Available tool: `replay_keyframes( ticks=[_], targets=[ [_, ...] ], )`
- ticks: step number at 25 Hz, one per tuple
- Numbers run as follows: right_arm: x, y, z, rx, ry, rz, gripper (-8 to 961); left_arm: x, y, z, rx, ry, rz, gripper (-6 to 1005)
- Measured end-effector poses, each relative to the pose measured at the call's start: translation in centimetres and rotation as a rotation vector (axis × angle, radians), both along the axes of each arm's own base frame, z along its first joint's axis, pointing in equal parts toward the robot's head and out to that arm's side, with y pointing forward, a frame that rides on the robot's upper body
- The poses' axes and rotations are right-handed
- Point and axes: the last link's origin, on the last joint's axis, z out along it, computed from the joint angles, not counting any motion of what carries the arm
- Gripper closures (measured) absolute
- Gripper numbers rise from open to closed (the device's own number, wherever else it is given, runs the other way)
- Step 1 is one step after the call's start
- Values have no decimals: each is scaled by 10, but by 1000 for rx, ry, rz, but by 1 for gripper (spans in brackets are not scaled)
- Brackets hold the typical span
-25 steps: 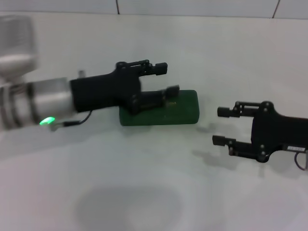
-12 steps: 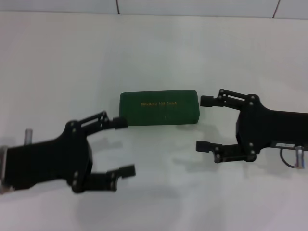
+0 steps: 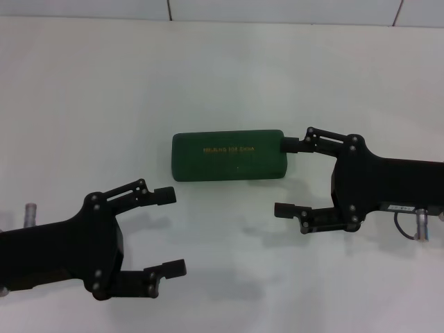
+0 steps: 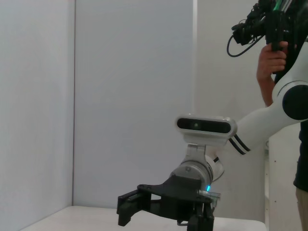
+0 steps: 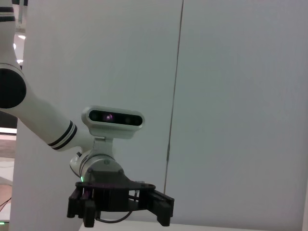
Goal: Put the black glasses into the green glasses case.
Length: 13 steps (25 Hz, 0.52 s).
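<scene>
White tabletop (image 3: pixel 222 83), plain, with a tiled wall edge along the top of the head view.

Item 1: green glasses case (image 3: pixel 229 157), centre of frame, lying flat with lid shut, gold lettering on the lid facing up. Long axis runs left to right. The black glasses do not show in any view.

Item 2: right gripper (image 3: pixel 283 177), right of centre, fingers spread wide and holding nothing. Its upper fingertip (image 3: pixel 289 145) overlaps the case's right end at the upper corner in the head view, but hovers well above it. The lower fingertip hovers well above the bare table below and to the right of the case, apart from it. The black gripper body and arm run off the right edge.

Item 3: left gripper (image 3: pixel 168 232), lower left of frame, fingers also wide apart and empty. Upper fingertip lies below the case's left end, clear of it; the lower one is nearer the bottom edge.

Item 4: wrist views. Each shows the opposite arm's gripper low in frame against a pale wall; the left wrist view also catches a person (image 4: pixel 284 53) at upper right, holding a camera rig.

Change noted: half a second ago the right gripper stood just off the case's right end; it has since closed in on that corner. The left gripper has drawn lower and leftward, away from the case. Case position unchanged.
</scene>
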Motion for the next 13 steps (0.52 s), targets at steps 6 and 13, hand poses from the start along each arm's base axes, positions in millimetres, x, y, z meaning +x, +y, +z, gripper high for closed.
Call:
replay_keyframes(
  ticks=[6,13],
  targets=[
    [0,0,0,5,-1,3,100,0,1,1,4,0,0,111],
    [0,1,0,13,-3,4,100,0,0,1,10,-4,0,111]
  ],
)
